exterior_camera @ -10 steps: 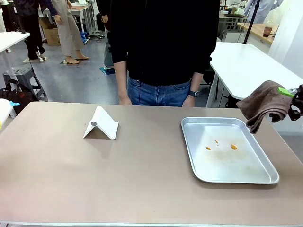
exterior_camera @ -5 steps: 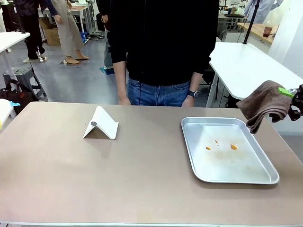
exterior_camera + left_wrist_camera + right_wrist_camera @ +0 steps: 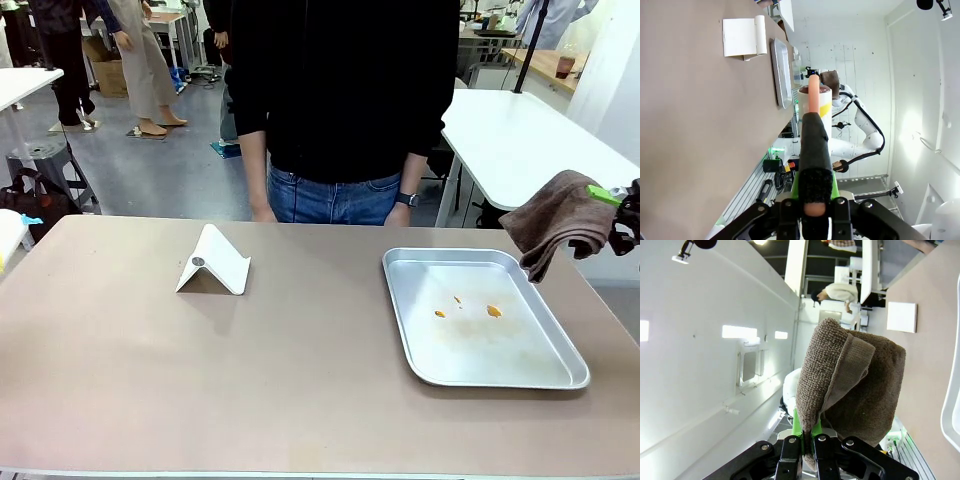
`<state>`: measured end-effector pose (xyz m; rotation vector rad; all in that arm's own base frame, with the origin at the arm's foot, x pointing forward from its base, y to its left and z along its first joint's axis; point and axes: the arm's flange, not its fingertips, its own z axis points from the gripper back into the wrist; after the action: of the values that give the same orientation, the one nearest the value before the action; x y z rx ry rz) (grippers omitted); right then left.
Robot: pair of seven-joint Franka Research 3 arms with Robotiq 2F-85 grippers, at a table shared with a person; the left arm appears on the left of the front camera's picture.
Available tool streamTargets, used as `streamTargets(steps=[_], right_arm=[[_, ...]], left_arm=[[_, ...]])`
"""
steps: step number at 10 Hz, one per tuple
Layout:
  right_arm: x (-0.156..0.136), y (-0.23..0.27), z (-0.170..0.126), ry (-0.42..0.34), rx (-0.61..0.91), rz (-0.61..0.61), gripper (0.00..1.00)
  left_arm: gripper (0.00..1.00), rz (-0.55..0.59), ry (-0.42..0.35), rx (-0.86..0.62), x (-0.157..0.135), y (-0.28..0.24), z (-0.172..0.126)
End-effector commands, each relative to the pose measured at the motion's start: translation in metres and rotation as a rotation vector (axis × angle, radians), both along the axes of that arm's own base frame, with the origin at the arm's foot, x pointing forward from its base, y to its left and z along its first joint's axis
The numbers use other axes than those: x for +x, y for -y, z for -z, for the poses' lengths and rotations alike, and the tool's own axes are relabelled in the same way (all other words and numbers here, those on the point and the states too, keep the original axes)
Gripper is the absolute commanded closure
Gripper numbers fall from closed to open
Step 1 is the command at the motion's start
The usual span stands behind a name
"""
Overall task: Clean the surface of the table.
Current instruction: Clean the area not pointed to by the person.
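Note:
The beige-brown table (image 3: 300, 380) spreads across the front view. Above its right edge my right gripper (image 3: 622, 200) is shut on a folded brown cloth (image 3: 560, 220), which hangs clear of the top. The right wrist view has the cloth (image 3: 850, 385) bunched over the closed fingers (image 3: 807, 432). In the left wrist view my left gripper (image 3: 812, 117) is shut on a white bottle (image 3: 822, 107) with a yellow label and an orange-pink part, held beside the table (image 3: 690, 125). A white shape (image 3: 8, 235) shows at the front view's left edge.
A shiny silver tray (image 3: 400, 300) with a few orange specks (image 3: 493, 311) lies on the right half. A white folded stand (image 3: 213, 262) sits left of centre near the far edge. A person (image 3: 340, 100) in black stands at the far side, hands down.

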<state>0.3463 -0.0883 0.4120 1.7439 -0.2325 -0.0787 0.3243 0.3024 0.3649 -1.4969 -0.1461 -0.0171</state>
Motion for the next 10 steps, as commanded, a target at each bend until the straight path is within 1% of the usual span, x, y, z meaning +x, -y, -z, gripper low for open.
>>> streamTargets(steps=[1,2,3,4,6,7,9,10], right_arm=[[-0.007,-0.003,-0.007,0.005,-0.094,-0.008,0.93],[-0.001,-0.013,-0.012,0.005,-0.22,-0.045,0.93],[0.007,-0.025,-0.016,-0.009,-0.372,-0.098,0.93],[0.016,-0.035,-0.019,-0.027,-0.513,-0.121,0.93],[0.039,-0.055,-0.018,-0.128,-0.827,-0.083,0.93],[0.05,-0.064,-0.018,-0.163,-0.955,-0.043,0.93],[0.07,-0.08,-0.02,-0.22,-1.163,0.038,0.93],[0.079,-0.083,-0.02,-0.233,-1.243,0.077,0.93]], left_arm=[[0.78,0.0,-0.004,-0.004,-0.003,0.0,-0.006],[0.78,0.0,-0.004,-0.004,-0.003,0.0,-0.006],[0.78,0.0,-0.004,-0.004,-0.003,0.0,-0.006],[0.78,0.0,-0.004,-0.004,-0.003,0.0,-0.006],[0.78,0.0,-0.004,-0.004,-0.003,0.0,-0.006],[0.78,0.0,-0.004,-0.004,-0.003,0.0,-0.006],[0.78,0.0,-0.004,-0.004,-0.003,0.0,-0.006],[0.78,0.0,-0.004,-0.004,-0.003,0.0,-0.006]])
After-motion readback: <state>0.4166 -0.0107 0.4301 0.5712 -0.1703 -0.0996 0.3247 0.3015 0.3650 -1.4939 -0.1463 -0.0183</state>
